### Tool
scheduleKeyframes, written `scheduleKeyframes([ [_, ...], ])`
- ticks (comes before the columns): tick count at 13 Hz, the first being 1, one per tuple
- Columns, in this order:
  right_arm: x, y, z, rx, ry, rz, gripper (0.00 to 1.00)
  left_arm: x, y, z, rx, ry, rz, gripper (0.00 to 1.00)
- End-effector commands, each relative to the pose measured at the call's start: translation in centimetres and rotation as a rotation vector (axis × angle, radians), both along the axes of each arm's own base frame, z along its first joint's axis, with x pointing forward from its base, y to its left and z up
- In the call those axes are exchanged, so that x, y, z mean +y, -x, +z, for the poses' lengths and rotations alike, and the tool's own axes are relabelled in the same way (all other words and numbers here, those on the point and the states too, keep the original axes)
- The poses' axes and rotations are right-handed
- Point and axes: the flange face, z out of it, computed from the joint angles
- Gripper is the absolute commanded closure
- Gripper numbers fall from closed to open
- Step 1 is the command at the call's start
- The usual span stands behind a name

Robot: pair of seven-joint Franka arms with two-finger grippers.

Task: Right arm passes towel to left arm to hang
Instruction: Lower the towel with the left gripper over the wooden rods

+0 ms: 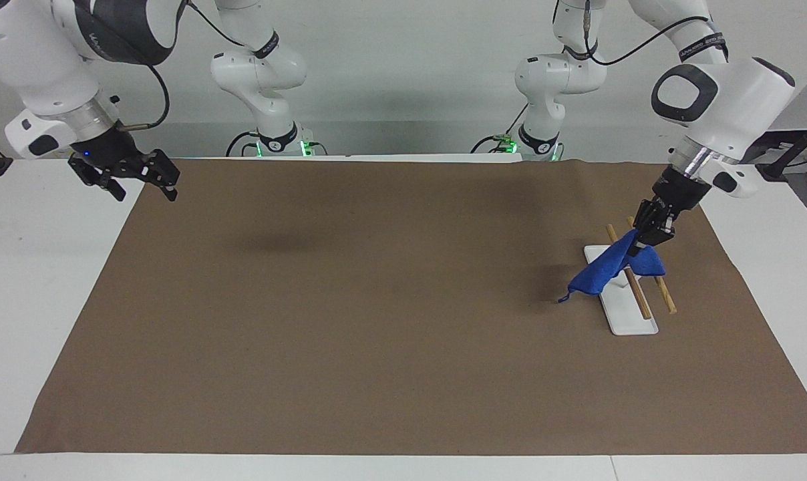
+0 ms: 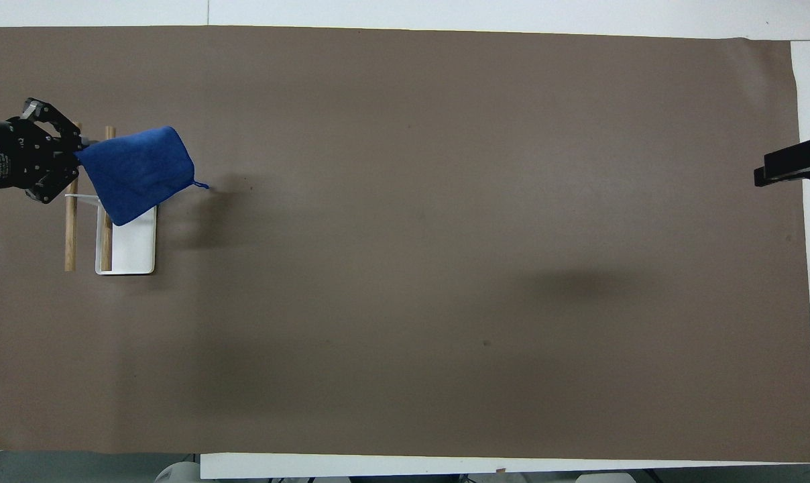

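Right gripper (image 1: pixel 138 186) hangs over the brown mat's (image 1: pixel 377 321) edge at the right arm's end of the surface, fingers wide, empty. Left gripper (image 1: pixel 644 242), fingers pinched on the blue towel (image 1: pixel 607 272), holds it draped over the wooden-rail rack (image 1: pixel 634 314) at the left arm's end.

Pale grey wall (image 1: pixel 410 60) — brown mat (image 1: pixel 377 321) on white table (image 1: pixel 36 280)

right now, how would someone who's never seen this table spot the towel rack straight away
Start from the brown mat covering the table and go to the left arm's end. There the towel rack stands: a flat white base carrying two sloping wooden rods. It is the only fixture on the mat, with the blue towel draped over its rods, pinched by the left gripper.
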Motion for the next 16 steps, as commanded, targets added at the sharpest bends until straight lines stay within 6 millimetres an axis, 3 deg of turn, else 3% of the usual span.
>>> scheduleKeyframes([
  [1,2.7,0.0,-0.7,-0.003,0.024,-0.054,0.0,0.7,1.7,-1.2,-0.03,-0.007,0.092,1.0],
  [3,4.3,0.0,-0.6,0.001,0.025,-0.085,0.0,2.0,1.6,-1.6,-0.054,-0.024,0.096,1.0],
  [4,4.5,0.0,-0.6,0.002,0.025,-0.082,0.0,3.2,1.3,-1.4,-0.077,-0.048,0.062,1.0],
  [7,4.3,0.1,-0.6,0.008,0.024,-0.082,0.0,4.4,1.1,-1.0,-0.117,-0.096,-0.031,1.0],
  [14,4.4,0.3,-0.7,0.021,0.024,-0.078,0.0,4.4,-0.1,0.8,-0.115,-0.315,-0.296,1.0],
  [16,4.5,0.3,-0.7,0.026,0.025,-0.076,0.0,5.4,-0.1,0.9,-0.119,-0.352,-0.305,1.0],
])
